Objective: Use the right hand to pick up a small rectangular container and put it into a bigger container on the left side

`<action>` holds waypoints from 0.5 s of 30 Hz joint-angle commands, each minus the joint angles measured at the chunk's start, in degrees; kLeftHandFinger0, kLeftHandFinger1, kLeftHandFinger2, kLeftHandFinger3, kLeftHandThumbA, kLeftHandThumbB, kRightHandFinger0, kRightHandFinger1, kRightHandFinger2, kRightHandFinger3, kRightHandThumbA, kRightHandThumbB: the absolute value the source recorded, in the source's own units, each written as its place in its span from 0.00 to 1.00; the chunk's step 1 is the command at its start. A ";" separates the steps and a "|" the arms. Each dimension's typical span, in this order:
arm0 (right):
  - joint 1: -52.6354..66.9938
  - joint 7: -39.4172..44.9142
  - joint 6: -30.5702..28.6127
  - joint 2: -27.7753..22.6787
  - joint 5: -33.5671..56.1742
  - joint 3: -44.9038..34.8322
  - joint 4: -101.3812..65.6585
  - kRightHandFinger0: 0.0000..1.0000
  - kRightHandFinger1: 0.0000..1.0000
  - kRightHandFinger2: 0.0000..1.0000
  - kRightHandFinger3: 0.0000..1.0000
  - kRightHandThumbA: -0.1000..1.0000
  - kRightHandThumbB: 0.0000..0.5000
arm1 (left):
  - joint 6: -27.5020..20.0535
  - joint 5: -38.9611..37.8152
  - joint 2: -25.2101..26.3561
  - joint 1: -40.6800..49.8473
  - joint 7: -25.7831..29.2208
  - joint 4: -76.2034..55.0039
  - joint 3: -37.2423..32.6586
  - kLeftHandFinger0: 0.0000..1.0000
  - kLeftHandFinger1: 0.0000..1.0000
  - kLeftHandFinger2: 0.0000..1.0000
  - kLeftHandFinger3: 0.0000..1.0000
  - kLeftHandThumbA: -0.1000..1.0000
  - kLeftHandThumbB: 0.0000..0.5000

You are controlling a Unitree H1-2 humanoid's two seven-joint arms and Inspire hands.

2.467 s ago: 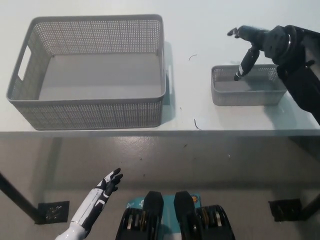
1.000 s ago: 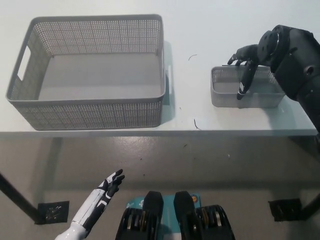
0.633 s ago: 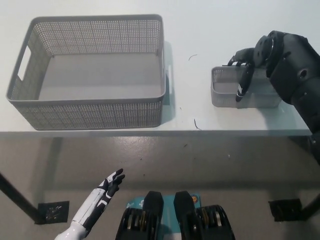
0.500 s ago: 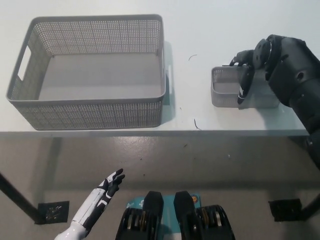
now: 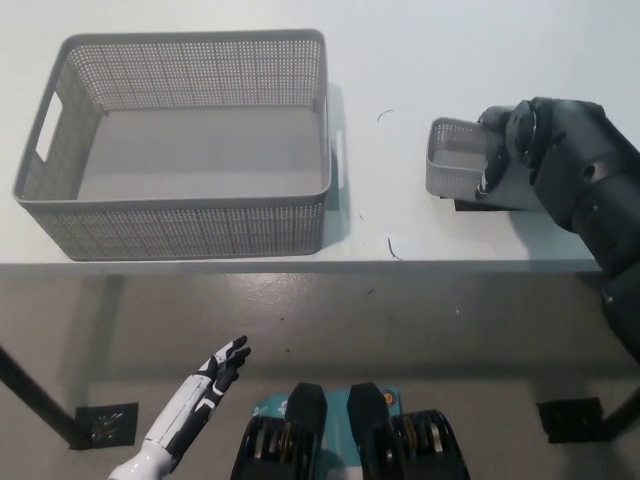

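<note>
Most of the small grey perforated rectangular container [image 5: 458,158] is hidden: only its left end and part of its open mouth are seen, the rest being covered by the black right hand [image 5: 512,150] and the bulky black forearm behind it. The hand's fingers [image 5: 492,172] are hard to separate from the dark arm, but they are seen curled over the container's rim and down inside it, closed on the container. A flat black object lies on the white table [image 5: 400,60] beneath the container's lower edge, and the container is tilted, so it appears raised off the surface, at about 3 o'clock in the view.

The large grey perforated plastic basket [image 5: 60,225] stands at about 10 o'clock, well apart from the small container, with nothing seen inside it. The white left hand [image 5: 215,375] is held low at about 7 o'clock, below the table edge, with its fingers spread and nothing held.

Compared with half a second earlier, when the small container sat flat on the table under the hand, it is now tipped and lifted, and less of it is visible. The basket and the left hand are unchanged.
</note>
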 commanded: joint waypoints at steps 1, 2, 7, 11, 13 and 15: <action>1.95 -25.92 -9.88 -1.32 2.86 -5.19 -1.19 0.03 0.34 0.65 0.52 0.00 0.39 | -1.40 -0.04 0.99 -1.82 -0.43 -1.42 0.08 1.00 1.00 1.00 1.00 1.00 0.68; 1.95 -26.52 -10.09 -1.30 2.99 -5.50 -1.21 0.04 0.38 0.69 0.54 0.00 0.40 | -1.35 -0.06 0.97 -1.80 -0.41 -1.45 0.10 1.00 1.00 1.00 1.00 1.00 0.68; 1.87 -30.14 -11.98 -1.49 3.94 -7.94 -1.62 0.07 0.57 0.91 0.80 0.00 0.42 | -1.07 -0.16 0.97 -1.88 -0.60 -1.50 0.05 1.00 1.00 1.00 1.00 1.00 0.67; 1.59 -32.11 -15.77 -2.14 4.58 -9.51 -2.59 0.07 0.60 0.90 0.94 0.00 0.39 | -1.70 0.44 1.08 -2.05 -0.25 -1.00 0.02 1.00 1.00 1.00 1.00 1.00 0.66; 1.16 -32.91 -17.40 -2.57 4.61 -10.25 -3.13 0.06 0.57 0.86 0.92 0.00 0.39 | -1.43 0.42 1.09 -2.04 -0.32 -1.19 0.00 1.00 1.00 1.00 1.00 1.00 0.66; 0.37 -33.87 -18.85 -3.20 4.33 -10.92 -4.63 0.07 0.55 0.86 0.92 0.00 0.39 | -1.00 0.17 1.13 -2.16 -0.51 -1.27 0.06 1.00 1.00 1.00 1.00 1.00 0.66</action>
